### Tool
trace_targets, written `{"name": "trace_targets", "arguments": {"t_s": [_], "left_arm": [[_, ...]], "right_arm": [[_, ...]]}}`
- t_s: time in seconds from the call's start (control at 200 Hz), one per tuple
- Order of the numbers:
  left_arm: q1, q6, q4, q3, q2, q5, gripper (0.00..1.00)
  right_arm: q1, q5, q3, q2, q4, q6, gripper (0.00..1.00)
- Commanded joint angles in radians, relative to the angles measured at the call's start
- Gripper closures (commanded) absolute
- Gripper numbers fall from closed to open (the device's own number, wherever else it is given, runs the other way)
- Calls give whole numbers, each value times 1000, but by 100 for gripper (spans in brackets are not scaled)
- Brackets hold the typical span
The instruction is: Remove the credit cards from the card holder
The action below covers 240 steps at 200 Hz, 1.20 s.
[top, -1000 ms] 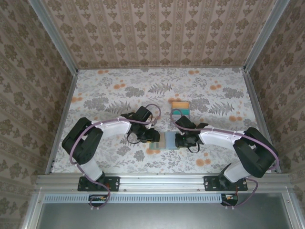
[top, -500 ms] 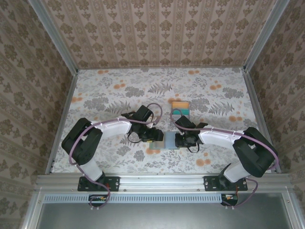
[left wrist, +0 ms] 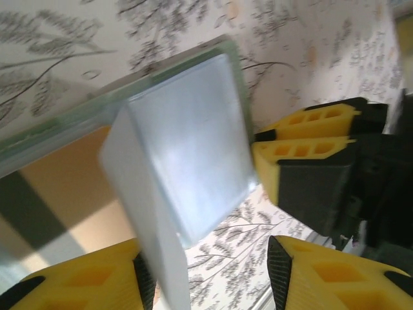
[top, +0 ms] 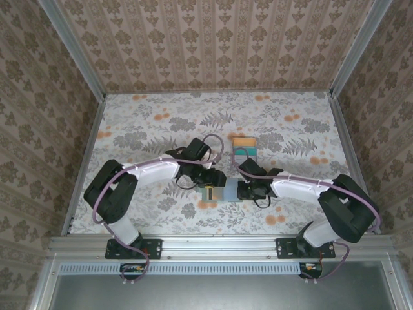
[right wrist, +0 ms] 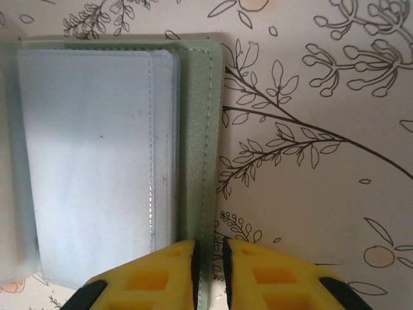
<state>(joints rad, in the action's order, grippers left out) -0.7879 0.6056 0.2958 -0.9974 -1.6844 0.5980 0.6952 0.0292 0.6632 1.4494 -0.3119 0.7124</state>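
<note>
Spreading under everything is the floral table (top: 148, 129), slick and flat, so a thin card dropped on it would lie hard to pick up.

On it, near the front edge between the two arms, the card holder (top: 227, 192) lies open with its grey-blue leaves up. It is anchored at one edge only. A pull by the left arm that runs across that edge could swing the whole holder round or drag it out of the pinch.

Two credit cards (top: 244, 147), orange and teal, lie well apart behind it, out of harm.

The right gripper (right wrist: 210, 258) is closed to a sliver on the holder's green border. That bite is shallow, and I judge it the likeliest thing to slip.

The left gripper (left wrist: 206, 268) stands open, gripping nothing. A pale sheet (left wrist: 139, 194) rises against one of its fingers; whether that is a card or a sleeve leaf I cannot tell. Closing on a leaf would tear it or lift the holder.

An orange face (left wrist: 58, 187) shows beneath, probably a card inside; clamping both layers would jam it.
</note>
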Motion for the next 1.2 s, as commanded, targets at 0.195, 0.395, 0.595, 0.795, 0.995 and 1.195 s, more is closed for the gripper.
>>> {"name": "trace_targets", "arguments": {"t_s": [0.195, 0.395, 0.595, 0.795, 0.995, 1.195], "left_arm": [[-37, -45, 10, -92, -59, 69, 55], [-19, -40, 15, -51, -15, 53, 58], [29, -16, -4, 44, 68, -7, 62], [72, -18, 17, 120, 81, -59, 83], [86, -20, 15, 151, 60, -81, 90], [86, -12, 7, 164, 38, -93, 93]], "right_arm": [[-26, -89, -73, -196, 23, 41, 78], [-28, -54, -45, -198, 25, 28, 78], [-27, 6, 1, -166, 52, 9, 78], [-3, 101, 68, -83, 119, 33, 78], [16, 201, 109, 33, 219, 94, 80], [19, 243, 138, 108, 228, 113, 83]]}}
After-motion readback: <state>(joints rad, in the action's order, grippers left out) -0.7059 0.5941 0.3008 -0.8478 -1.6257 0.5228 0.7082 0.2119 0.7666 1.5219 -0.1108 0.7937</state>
